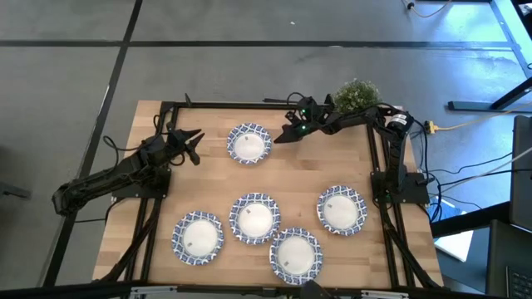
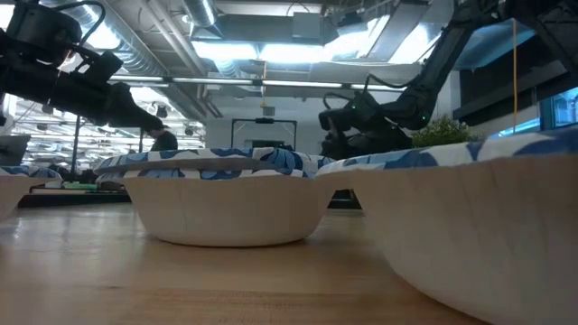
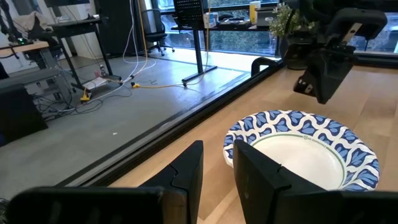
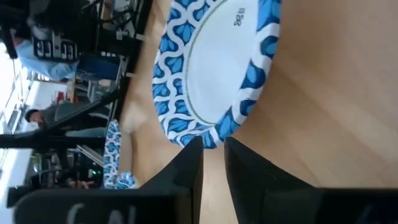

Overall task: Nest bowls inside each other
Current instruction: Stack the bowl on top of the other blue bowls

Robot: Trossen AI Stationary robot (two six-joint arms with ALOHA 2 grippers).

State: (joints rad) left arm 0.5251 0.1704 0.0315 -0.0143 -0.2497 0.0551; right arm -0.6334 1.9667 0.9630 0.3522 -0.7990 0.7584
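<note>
Flanking the bowl [image 1: 249, 144] at upper centre of the frame, the left pincer [image 1: 193, 139] and right pincer [image 1: 283, 135], both narrow and empty, should spread before one slips a finger under the rim to carry it toward the lower bowls [image 1: 254, 218] on the desk [image 1: 208, 187].

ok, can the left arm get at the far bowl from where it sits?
Probably yes. The left gripper hangs just beside the far bowl, fingers slightly apart, bare table between them. The right gripper hovers at the bowl's opposite side and could crowd it.
</note>
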